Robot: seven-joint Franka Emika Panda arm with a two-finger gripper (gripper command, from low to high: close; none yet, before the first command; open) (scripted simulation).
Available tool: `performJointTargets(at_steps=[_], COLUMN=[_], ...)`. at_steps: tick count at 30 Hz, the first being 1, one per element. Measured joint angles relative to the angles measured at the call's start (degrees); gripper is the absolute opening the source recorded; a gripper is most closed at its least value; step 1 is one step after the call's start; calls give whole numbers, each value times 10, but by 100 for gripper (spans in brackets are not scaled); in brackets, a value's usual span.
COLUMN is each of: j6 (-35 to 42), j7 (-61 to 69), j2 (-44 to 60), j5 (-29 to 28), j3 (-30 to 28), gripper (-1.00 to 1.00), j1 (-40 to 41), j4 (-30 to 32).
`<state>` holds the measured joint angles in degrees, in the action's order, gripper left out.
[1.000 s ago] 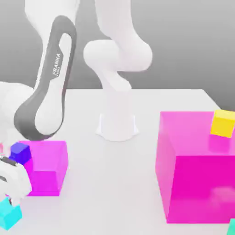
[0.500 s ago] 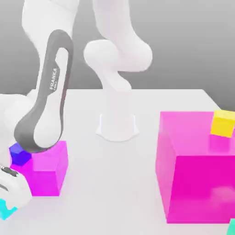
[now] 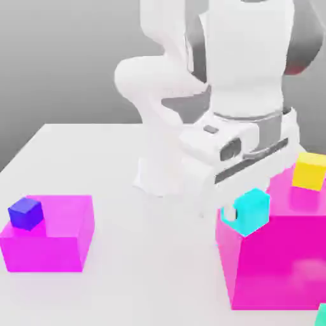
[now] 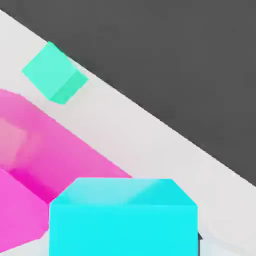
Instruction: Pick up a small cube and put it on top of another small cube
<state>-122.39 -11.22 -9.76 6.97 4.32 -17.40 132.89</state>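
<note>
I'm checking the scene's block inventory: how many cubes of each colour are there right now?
Magenta: 2, the large magenta block and the smaller magenta block
Bright cyan: 1, the small cube
Dark blue: 1, the dark blue cube
Yellow: 1, the yellow cube
Greener teal: 1, the teal cube
Total: 6

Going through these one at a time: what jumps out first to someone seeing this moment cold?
The white arm's tool carrying a bright cyan cube above the near-left corner of the big magenta block, at the exterior view's right. Next, the yellow cube sitting on that block's top, and the dark blue cube on the smaller magenta block at the exterior view's left. The hand view adds a teal cube near the table's edge.
</note>
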Motion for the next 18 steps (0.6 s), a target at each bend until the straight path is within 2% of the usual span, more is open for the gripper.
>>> performJointTargets(at_steps=[3,7,8,14,18], j6=[59,6,-9,-17,52], j7=[42,57,58,57,59], j2=[-68,-67,-63,-60,-86], j5=[-18,-27,-27,-29,-29], j3=[47,72,74,75,72], gripper=[-100,-100,100,100,100], j1=[-51,-71,-72,-71,-71], j4=[3,52,63,68,24])
